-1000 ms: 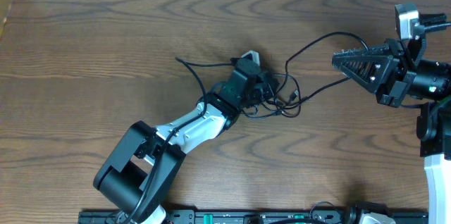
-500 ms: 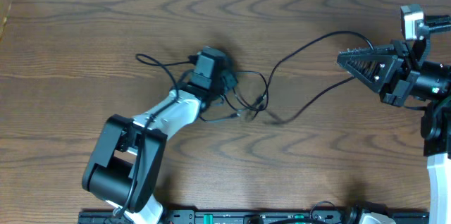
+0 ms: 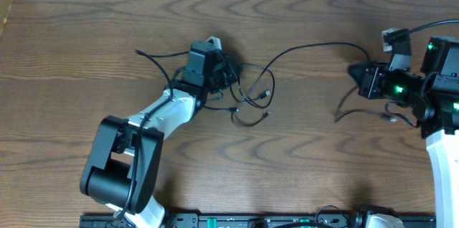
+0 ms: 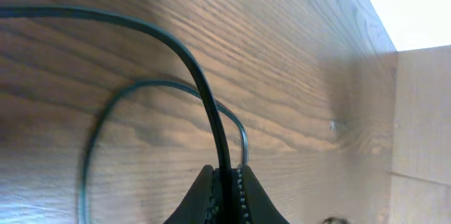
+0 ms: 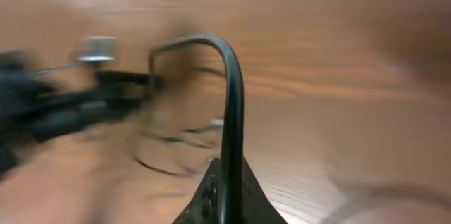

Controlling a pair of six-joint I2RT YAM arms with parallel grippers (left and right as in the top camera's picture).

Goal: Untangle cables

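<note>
Thin black cables (image 3: 247, 95) lie in a loose tangle at the table's middle, with small plug ends at its lower edge. My left gripper (image 3: 226, 76) sits at the tangle's left side and is shut on a black cable (image 4: 211, 111), which runs up from between its fingers (image 4: 227, 185). One black cable (image 3: 315, 45) arcs from the tangle to my right gripper (image 3: 353, 72) at the right. That gripper is shut on the cable (image 5: 232, 111), and a loose tail (image 3: 358, 111) lies just below it. No white cable is in view.
The wooden table (image 3: 86, 27) has a raised wooden wall (image 4: 423, 111) at its left edge. A black rail (image 3: 251, 221) runs along the front edge. The right arm's body (image 3: 437, 92) stands at the far right.
My left gripper has dragged the tangle to the left, spreading it. My right gripper has turned and moved well down, still holding the cable, and the cable's tail now lies below it.
</note>
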